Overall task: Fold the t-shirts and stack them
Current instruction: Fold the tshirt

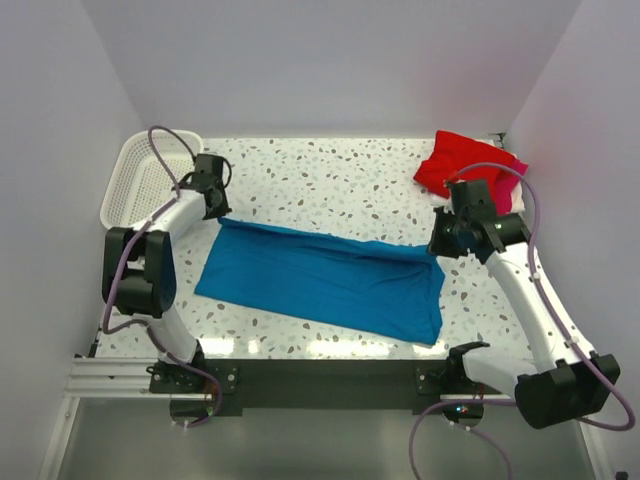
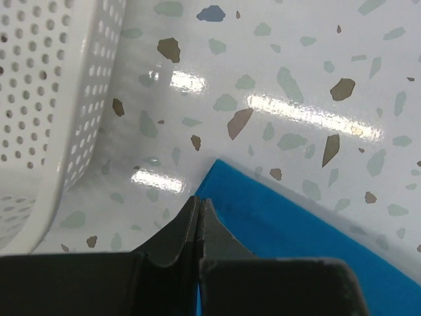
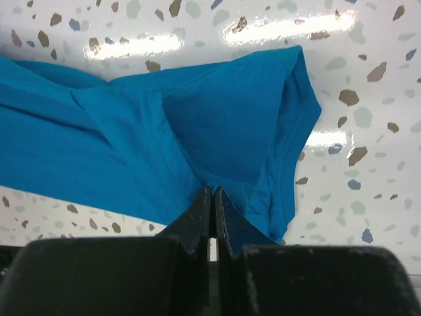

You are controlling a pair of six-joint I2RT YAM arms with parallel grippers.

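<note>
The bright blue t-shirt (image 1: 320, 280) lies on the table as a long folded band running from back left to front right. My left gripper (image 1: 215, 205) is shut on its back left corner; in the left wrist view the jaws (image 2: 199, 201) meet at the tip of the blue cloth (image 2: 296, 243). My right gripper (image 1: 445, 245) is shut on its back right end; in the right wrist view the jaws (image 3: 212, 191) pinch a fold of the cloth (image 3: 197, 125) beside a sleeve. The red t-shirt (image 1: 468, 165) lies crumpled at the back right. The magenta-pink shirt shows partly under it.
A white mesh basket (image 1: 140, 180) stands at the back left, close beside my left gripper; its wall also shows in the left wrist view (image 2: 52, 99). The speckled table (image 1: 340, 180) is walled in on three sides.
</note>
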